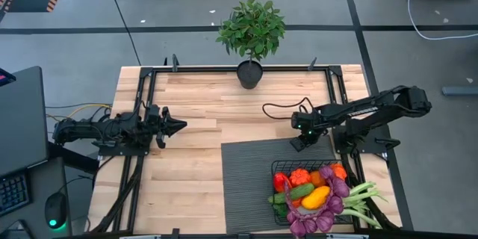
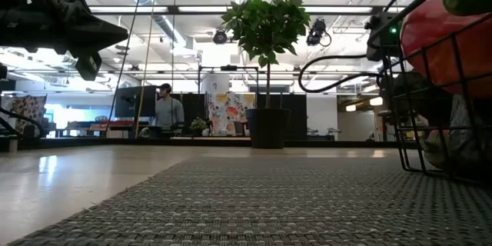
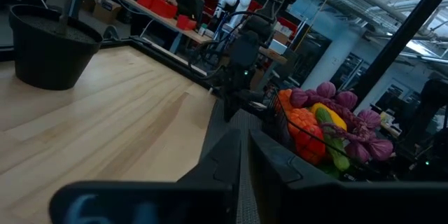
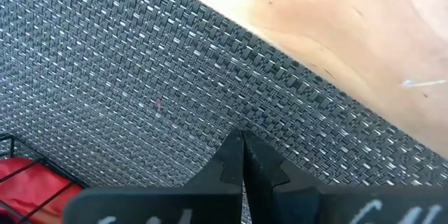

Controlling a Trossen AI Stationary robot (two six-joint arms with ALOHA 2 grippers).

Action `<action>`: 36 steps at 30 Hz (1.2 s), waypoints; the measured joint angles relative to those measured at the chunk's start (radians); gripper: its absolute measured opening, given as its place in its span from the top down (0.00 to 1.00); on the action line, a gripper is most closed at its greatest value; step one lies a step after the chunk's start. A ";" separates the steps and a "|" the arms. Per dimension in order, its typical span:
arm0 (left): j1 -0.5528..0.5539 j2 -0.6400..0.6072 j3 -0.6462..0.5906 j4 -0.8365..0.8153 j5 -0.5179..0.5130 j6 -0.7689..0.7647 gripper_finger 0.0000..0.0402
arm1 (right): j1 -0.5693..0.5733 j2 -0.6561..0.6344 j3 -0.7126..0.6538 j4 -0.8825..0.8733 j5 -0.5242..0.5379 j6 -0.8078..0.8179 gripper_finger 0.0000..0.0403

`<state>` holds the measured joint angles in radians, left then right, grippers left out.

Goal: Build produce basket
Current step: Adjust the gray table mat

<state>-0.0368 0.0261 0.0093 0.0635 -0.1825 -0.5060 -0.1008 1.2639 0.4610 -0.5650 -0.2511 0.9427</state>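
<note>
The black wire basket (image 1: 278,168) sits on the dark ribbed mat near the table's near right corner, piled with produce (image 1: 317,194): red and orange peppers, a green cucumber, a yellow piece, purple onions and a white-green leek sticking out over its right side. The left wrist view shows the same heap of produce (image 3: 329,129). My left gripper (image 1: 181,125) is shut and hovers over bare wood at the table's left side, pointing right. My right gripper (image 1: 297,146) is shut, pointing down at the mat's far edge (image 4: 294,77), just beyond the basket's far left corner.
A potted green plant (image 1: 251,33) stands at the middle of the table's far edge. The ribbed mat (image 1: 246,187) covers the near right part of the table. Bare wood (image 1: 202,104) lies between the two arms. Black frame rails run along the table's left and right sides.
</note>
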 joint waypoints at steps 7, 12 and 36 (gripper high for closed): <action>0.000 0.000 0.000 0.000 0.000 0.000 0.94 | 0.001 0.001 -0.001 -0.015 0.019 -0.002 0.99; 0.000 0.000 0.000 0.000 0.000 0.000 0.92 | 0.000 0.001 -0.002 -0.023 0.042 0.063 0.99; 0.000 0.000 0.000 0.000 0.000 0.000 0.92 | -0.018 -0.008 -0.024 0.048 0.106 0.210 0.98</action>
<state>-0.0367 0.0261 0.0093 0.0635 -0.1825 -0.5060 -0.1185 1.2557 0.4366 -0.5172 -0.1450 1.1526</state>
